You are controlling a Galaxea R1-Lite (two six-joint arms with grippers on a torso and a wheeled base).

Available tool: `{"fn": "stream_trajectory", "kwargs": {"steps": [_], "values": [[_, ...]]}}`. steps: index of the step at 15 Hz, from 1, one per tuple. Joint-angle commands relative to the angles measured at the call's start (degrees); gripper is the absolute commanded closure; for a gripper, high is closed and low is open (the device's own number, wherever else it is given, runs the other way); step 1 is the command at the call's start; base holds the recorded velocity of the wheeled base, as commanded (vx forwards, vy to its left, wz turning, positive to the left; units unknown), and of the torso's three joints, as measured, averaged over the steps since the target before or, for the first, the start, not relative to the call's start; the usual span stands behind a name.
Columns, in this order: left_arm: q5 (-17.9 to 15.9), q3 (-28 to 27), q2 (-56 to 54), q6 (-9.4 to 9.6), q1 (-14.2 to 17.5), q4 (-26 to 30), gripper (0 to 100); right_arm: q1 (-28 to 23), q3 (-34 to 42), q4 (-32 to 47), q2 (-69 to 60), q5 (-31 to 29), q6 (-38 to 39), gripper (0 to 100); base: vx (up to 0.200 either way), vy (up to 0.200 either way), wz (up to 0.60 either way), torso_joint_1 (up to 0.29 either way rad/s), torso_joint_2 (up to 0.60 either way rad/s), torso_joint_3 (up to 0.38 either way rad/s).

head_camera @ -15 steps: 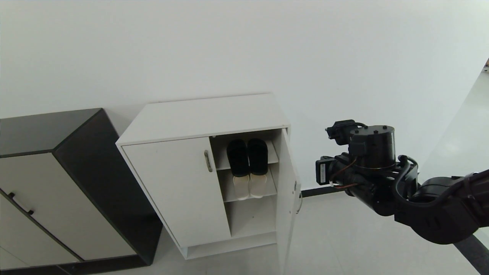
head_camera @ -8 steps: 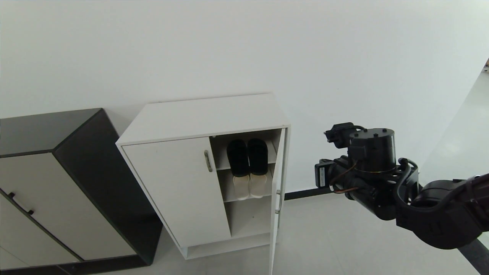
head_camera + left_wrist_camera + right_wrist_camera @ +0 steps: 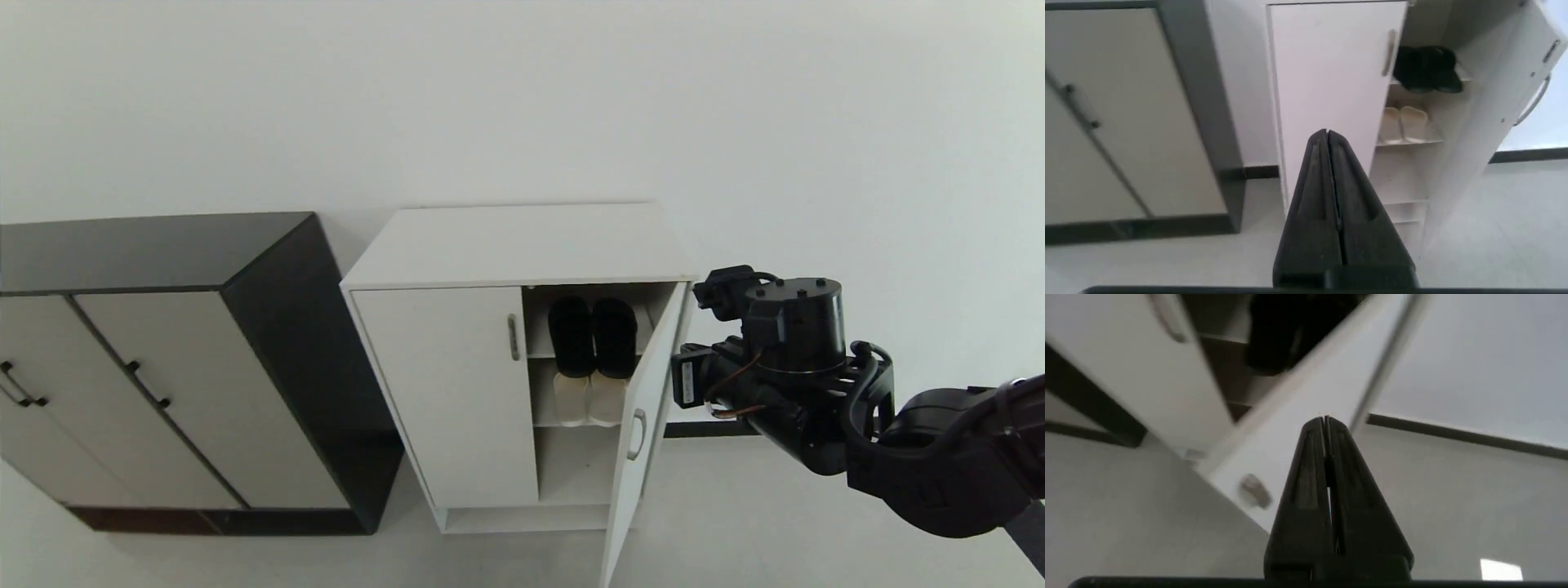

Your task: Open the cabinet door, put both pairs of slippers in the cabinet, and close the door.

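**Both pairs shelved, right door partly open**

At the far left a dark cabinet [image 3: 269, 343] with pale doors stands against the wall [image 3: 522, 98]. The white cabinet [image 3: 522, 241] stands just beside it on the floor [image 3: 735, 523].

The left gripper [image 3: 1328, 137] shows in its own wrist view, its two fingers pressed flat together with nothing between them. It points toward the white cabinet's left door [image 3: 1327, 73] and hangs well apart from it.

That left door [image 3: 445, 392] is closed, and its metal handle [image 3: 513, 337] runs upright near its inner edge.

The right half of the cabinet is uncovered. The black slippers [image 3: 592, 335] lie side by side on the upper shelf. The white slippers [image 3: 588, 398] lie side by side on the middle shelf directly beneath them. The bottom compartment [image 3: 571, 465] holds nothing visible.

The right door [image 3: 649, 408] hangs partly open, swung out at an angle from the cabinet's right edge. Its handle [image 3: 636, 434] faces outward.

Farthest right, the right arm [image 3: 816, 392] sits just beside the outer face of that door. In the right wrist view the right gripper [image 3: 1328, 425] is closed on nothing. Its tip lies very near the door's edge [image 3: 1315, 400], though contact cannot be told.
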Motion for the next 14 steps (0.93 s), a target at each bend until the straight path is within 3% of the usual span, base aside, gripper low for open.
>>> {"fn": "stream_trajectory", "kwargs": {"steps": [1, 7, 11, 14], "values": [[0.0, 0.0, 0.0, 0.01, 0.0, 0.0, 100, 0.0, 0.3, 0.0, 0.2, 0.2, 0.0, 100, 0.0, 0.0, 0.0, 0.0, 0.0, 0.0], [0.0, 0.0, 0.1, 0.01, 0.0, 0.0, 100, -3.1, 0.9, 0.5, -0.5, -1.3, -3.7, 100, 0.0, 0.0, 0.0, 0.0, 0.0, 0.0], [0.0, 0.0, 0.1, 0.01, 0.0, 0.0, 100, -4.8, 2.3, 14.3, -4.5, -1.3, -6.5, 100, 0.0, 0.0, 0.0, 0.0, 0.0, 0.0], [0.1, 0.0, 0.1, 0.01, 0.0, 0.0, 100, -4.7, 2.1, 16.3, -4.0, -0.9, -6.4, 100, 0.2, 0.0, 0.0, -0.001, 0.0, 0.004]]}}
